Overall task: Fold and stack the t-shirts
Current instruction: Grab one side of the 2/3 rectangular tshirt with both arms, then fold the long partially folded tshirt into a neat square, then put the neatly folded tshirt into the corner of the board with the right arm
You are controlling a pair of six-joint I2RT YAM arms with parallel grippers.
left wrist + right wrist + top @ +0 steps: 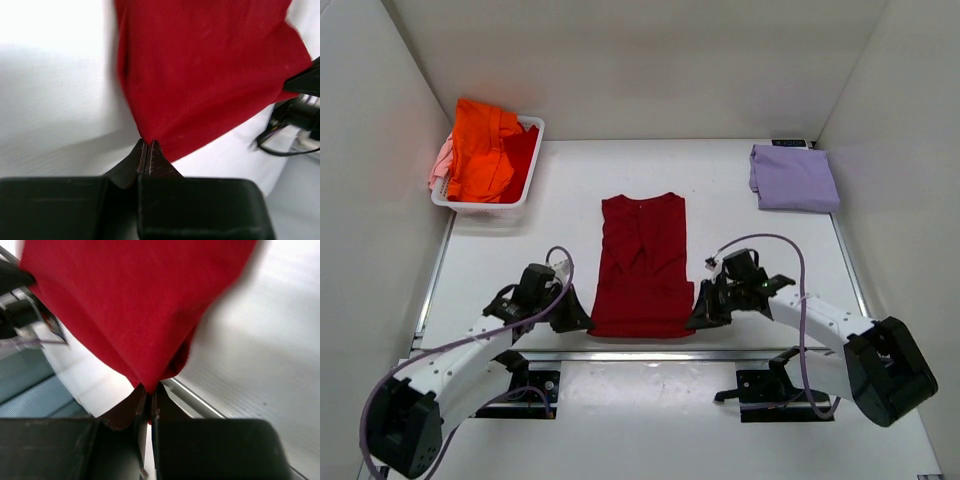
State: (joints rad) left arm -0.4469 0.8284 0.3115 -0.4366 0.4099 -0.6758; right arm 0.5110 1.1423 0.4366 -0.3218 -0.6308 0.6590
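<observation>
A dark red t-shirt [643,262] lies in the middle of the table, its sides folded in to a narrow strip, collar at the far end. My left gripper [576,320] is shut on its near left corner [150,135]. My right gripper [701,318] is shut on its near right corner [152,380]. A folded lavender t-shirt [794,178] lies at the far right. A bright orange t-shirt [480,148] and a pale pink one [440,160] sit in the basket at the far left.
The white slatted basket [525,180] stands at the far left corner. A small dark object [790,143] lies behind the lavender shirt. White walls close in the table on three sides. A metal rail [650,352] runs along the near table edge.
</observation>
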